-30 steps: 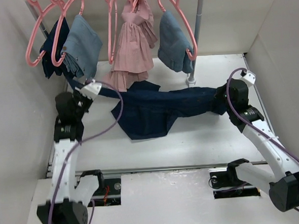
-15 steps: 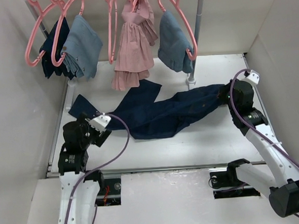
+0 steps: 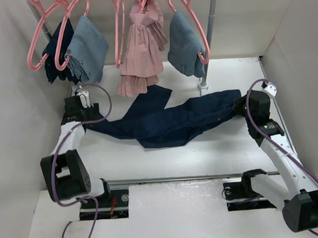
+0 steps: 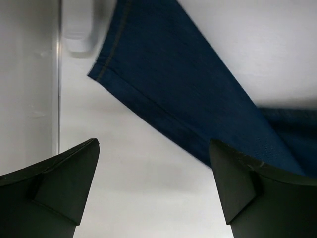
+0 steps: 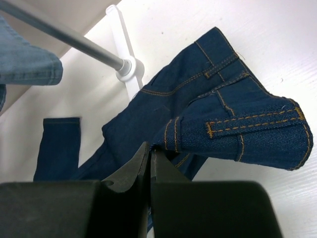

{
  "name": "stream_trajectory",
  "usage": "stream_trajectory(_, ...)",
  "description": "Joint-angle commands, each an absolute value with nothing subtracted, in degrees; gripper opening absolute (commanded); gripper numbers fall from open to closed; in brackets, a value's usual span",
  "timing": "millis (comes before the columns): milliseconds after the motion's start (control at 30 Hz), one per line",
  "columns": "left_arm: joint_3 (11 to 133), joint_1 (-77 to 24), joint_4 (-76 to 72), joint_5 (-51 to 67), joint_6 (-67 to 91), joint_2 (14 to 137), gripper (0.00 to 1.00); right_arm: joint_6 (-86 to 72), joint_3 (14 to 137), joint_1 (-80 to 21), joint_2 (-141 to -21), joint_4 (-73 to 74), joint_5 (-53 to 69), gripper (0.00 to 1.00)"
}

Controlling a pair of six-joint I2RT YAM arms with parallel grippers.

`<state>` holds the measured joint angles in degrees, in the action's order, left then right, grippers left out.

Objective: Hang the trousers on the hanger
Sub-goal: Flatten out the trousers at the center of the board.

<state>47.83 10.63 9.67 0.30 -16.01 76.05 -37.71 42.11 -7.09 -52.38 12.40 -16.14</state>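
Right gripper point(image 5: 150, 148) clenched on trousers point(image 5: 233, 124) waistband. Left gripper point(image 4: 153, 144) spread, empty, near leg hem. Centre yourself on that hem before closing.

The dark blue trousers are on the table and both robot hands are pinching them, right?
Not quite. Only the right gripper pinches the trousers, at the waistband. The left gripper is open above a leg hem and holds nothing, as the left wrist view shows. The trousers are on the table.
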Motion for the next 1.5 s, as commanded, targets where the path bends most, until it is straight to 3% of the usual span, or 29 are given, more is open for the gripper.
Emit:
stream_trajectory(0,52.11,13.34,3.43,-5.0,-7.49,80.84,0.91,-35.95,42.8,-6.68,-51.68,8.79,-13.71,0.0)
stream_trajectory(467,75.32,18.63,7.38,-2.9,4.22,112.32,0.93,-31.38,46.05,-7.29,-57.56,8.79,-13.71,0.0)
stream_trajectory(733,68.56,19.15,8.87,-3.16,1.85,110.22,0.74,-33.05,47.1,-7.29,-56.95,8.79,-14.94,0.0)
stream_trajectory(767,66.73,19.16,8.88,-3.77,1.24,110.21,0.7,-33.57,47.11,-7.29,-56.95,8.79,-14.94,0.0)
stream_trajectory(867,63.47,19.69,8.18,-4.31,-0.96,108.46,0.42,-33.57,48.25,-7.29,-56.95,8.79,-15.56,0.0)
stream_trajectory(900,62.94,19.69,8.17,-4.31,-0.97,107.15,0.29,-33.57,48.77,-7.29,-57.48,8.79,-15.56,0.0)
stream_trajectory(933,62.41,19.69,8.17,-4.31,-0.97,106.27,0.0,-33.57,48.78,-7.29,-57.48,8.79,-15.56,0.0)
stream_trajectory(1067,61.09,20.21,8.7,-5.09,-3.77,100.04,0.0,-31.56,51.76,-6.77,-60.02,8.79,-15.56,0.0)
stream_trajectory(1300,61.17,23.73,13.7,-11.06,-24.06,88.34,0.0,-27.95,61.17,-5.72,-65.65,6.68,-11.34,0.0)
stream_trajectory(1467,55.91,25.75,24.68,-14.14,-33.74,85.52,0.0,-41.45,55.03,-1.85,-55.93,16.29,-18.88,0.0)
